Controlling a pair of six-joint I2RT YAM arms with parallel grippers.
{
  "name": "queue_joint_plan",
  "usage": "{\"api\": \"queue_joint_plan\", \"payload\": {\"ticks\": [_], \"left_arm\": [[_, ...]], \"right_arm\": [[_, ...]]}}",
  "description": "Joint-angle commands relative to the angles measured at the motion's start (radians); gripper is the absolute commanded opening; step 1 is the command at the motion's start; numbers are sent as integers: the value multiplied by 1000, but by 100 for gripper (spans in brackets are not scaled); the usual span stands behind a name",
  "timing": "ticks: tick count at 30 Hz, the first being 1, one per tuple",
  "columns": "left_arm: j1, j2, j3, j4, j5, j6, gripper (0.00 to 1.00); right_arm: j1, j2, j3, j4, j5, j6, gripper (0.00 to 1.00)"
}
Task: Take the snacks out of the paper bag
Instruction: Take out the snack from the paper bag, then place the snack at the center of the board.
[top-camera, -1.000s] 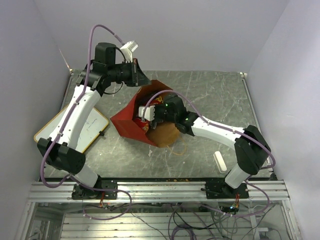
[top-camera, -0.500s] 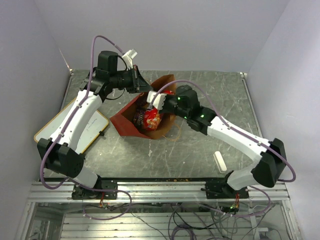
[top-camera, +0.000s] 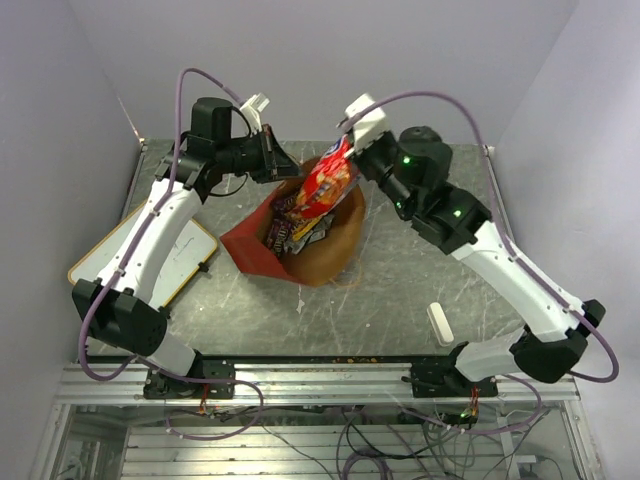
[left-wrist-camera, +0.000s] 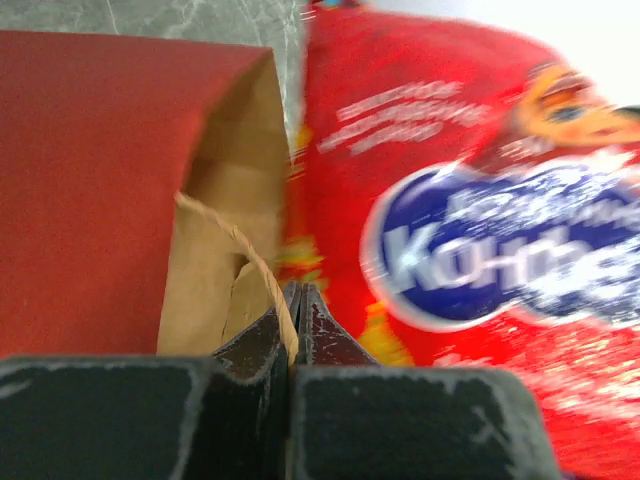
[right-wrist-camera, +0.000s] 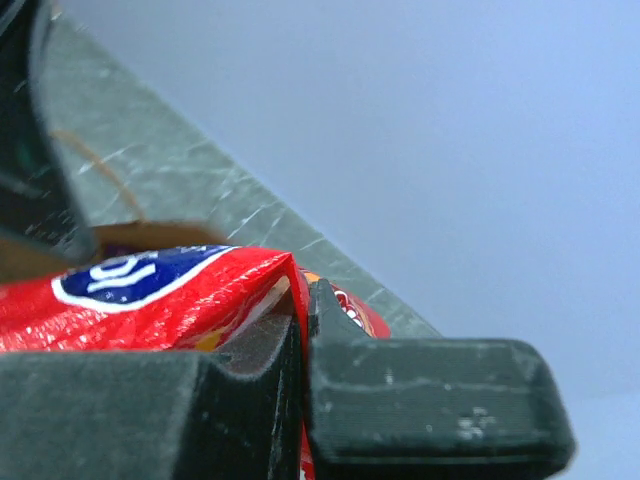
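The large red crinkly snack packet with a blue logo (top-camera: 327, 185) hangs above the mouth of the tall paper bag, red outside and plain brown inside (top-camera: 250, 245). Its lower end reaches just to the opening, so by my reading it is nearly out but not yet set down. The right gripper (top-camera: 348, 142) is clenched on the packet's top edge; the right wrist view shows the foil pinched flat between the two pads, a hold that lets the packet dangle straight as it comes up. The left gripper (top-camera: 284, 166) is clamped on the bag's cord handle, with the thin twisted brown paper caught between its closed fingers in the left wrist view. That grip seems meant to hold the bag down and keep its mouth spread while the other arm pulls. Several small candy wrappers in purple, yellow and brown (top-camera: 290, 228) lie inside, at the opening, waiting their turn. The bag rests on the grey marbled table (top-camera: 420, 200), with a yellow-framed whiteboard (top-camera: 165, 255) to its left and a small white oblong block (top-camera: 438, 323) well apart on the right.
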Motion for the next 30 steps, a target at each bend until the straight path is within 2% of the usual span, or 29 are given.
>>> {"api": "queue_joint_plan", "payload": {"ticks": [1,6,10,14,16,19,21,25,30], "left_arm": [[7,-6,7,-14,-1,-21,7],[7,-28,-74,91,30,-120,7],[7,2,-3,11,11,-87,7],[5,5,48,-75,-6,-52,7],[5,-17,19,-59,-9,-60,7],[5,-54,-48,-4,-8,-64,7],[5,-44,-21,-54,-34,-27,7],[5,-5,62,-157,-53,4,7],[5,-6,66,-125,-49,-2,7]], "right_arm": [[-4,-57,133,56,269,124,0],[-7,-69,164,-16,573,70,0],[-51,-103,-18,183,676,-101,0],[-212,-69,-78,108,585,91,0],[-289,-54,-116,91,532,198,0],[-384,-52,-273,233,478,249,0],[-446,-21,-329,296,466,296,0],[-620,81,-302,281,402,466,0],[-749,210,-289,322,440,462,0]]}}
